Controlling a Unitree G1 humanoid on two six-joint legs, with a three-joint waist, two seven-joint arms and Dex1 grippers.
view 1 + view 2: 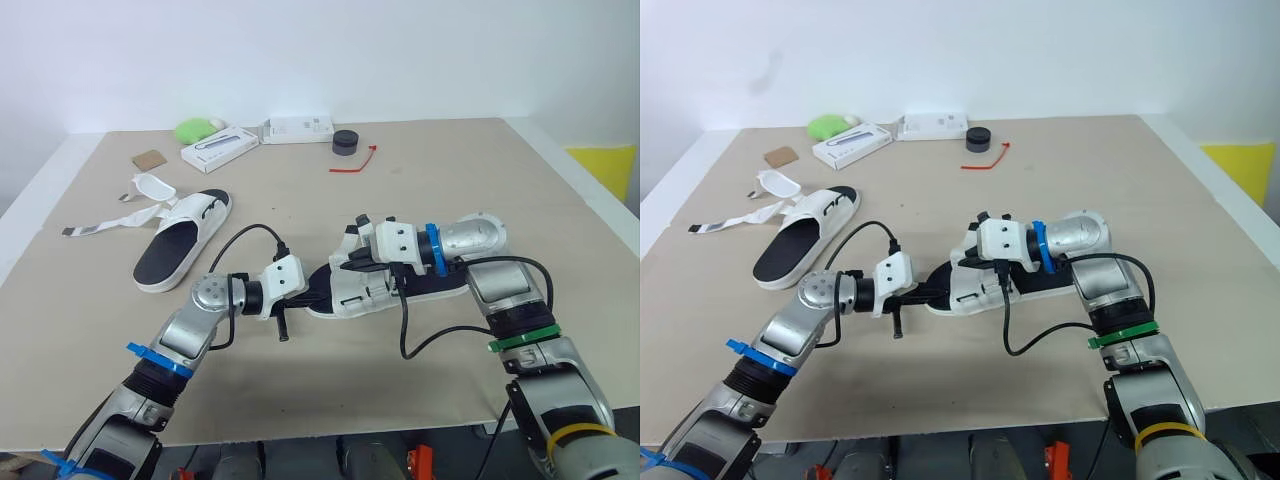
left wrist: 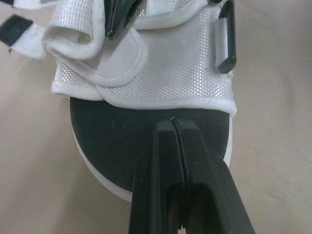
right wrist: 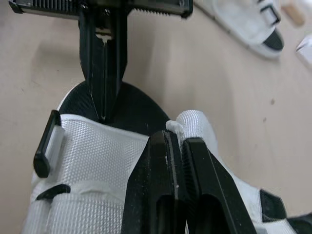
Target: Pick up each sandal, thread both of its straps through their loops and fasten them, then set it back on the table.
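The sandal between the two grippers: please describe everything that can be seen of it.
The sandal lies on the table, sole down. Its upper is white mesh fabric with black plastic loops; the footbed is black, rimmed white. The left gripper, shut, touches the footbed at the toe end. The right gripper is shut on a folded white strap.

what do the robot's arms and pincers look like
Both arms are silver-grey metal with round joints, white blocky wrist housings and looping black cables. The left arm carries blue bands. The right arm has a blue ring, a green band and a yellow band. The left pincer and right pincer each have two slim black fingers.
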